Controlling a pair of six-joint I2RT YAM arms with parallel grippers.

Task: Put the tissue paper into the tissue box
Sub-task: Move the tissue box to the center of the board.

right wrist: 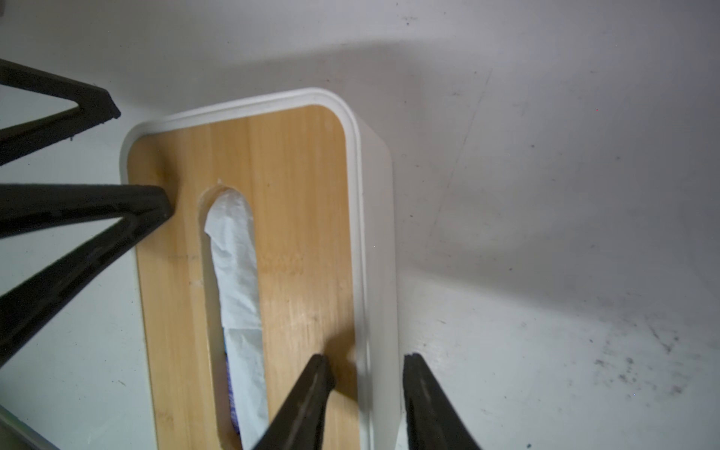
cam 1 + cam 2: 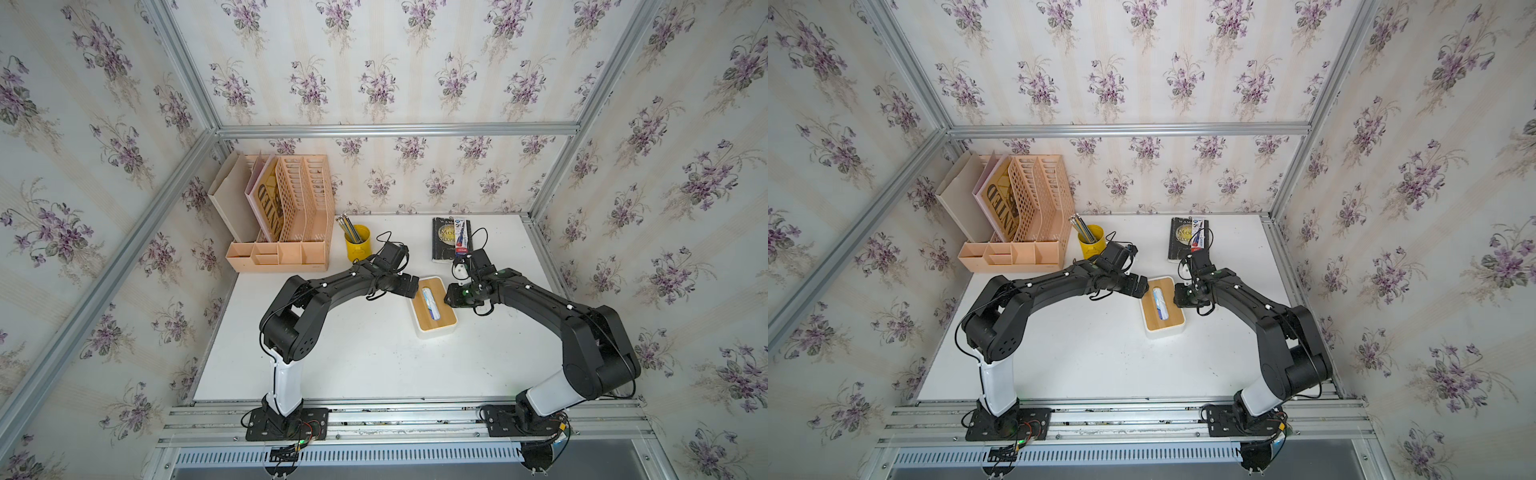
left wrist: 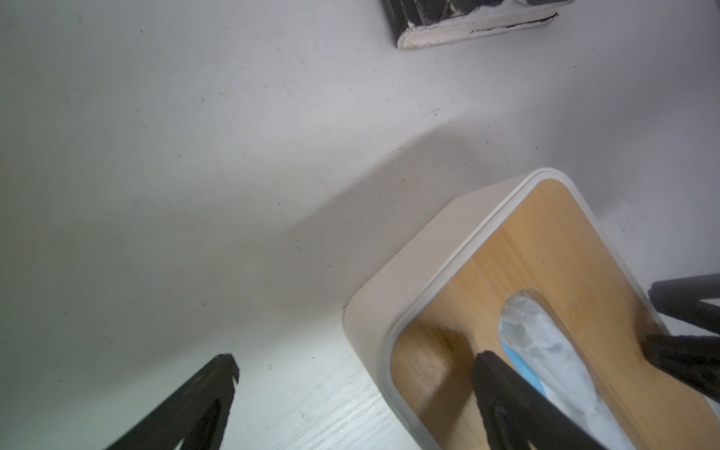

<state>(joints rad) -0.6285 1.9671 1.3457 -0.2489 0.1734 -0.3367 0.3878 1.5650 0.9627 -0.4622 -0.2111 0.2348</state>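
Note:
The tissue box (image 2: 444,316) (image 2: 1174,321) stands mid-table with its bamboo lid on. The tissue paper (image 2: 430,302) (image 1: 237,272) lies inside it and shows white and blue through the lid's slot. My left gripper (image 3: 356,360) is open at the box's far left end; one finger hangs over the lid by the slot and the other over the bare table. My right gripper (image 1: 367,359) is at the box's right side and straddles the rim. One of its fingers (image 1: 311,385) is over the lid and the other is outside the white wall. Its jaws stand apart.
A yellow pencil cup (image 2: 357,243) and a peach file organizer (image 2: 286,220) stand at the back left. A dark book (image 2: 446,245) with a red-blue-white packet (image 2: 461,237) on it lies at the back, just beyond the right wrist. Bare white tabletop (image 2: 353,357) stretches in front of the box.

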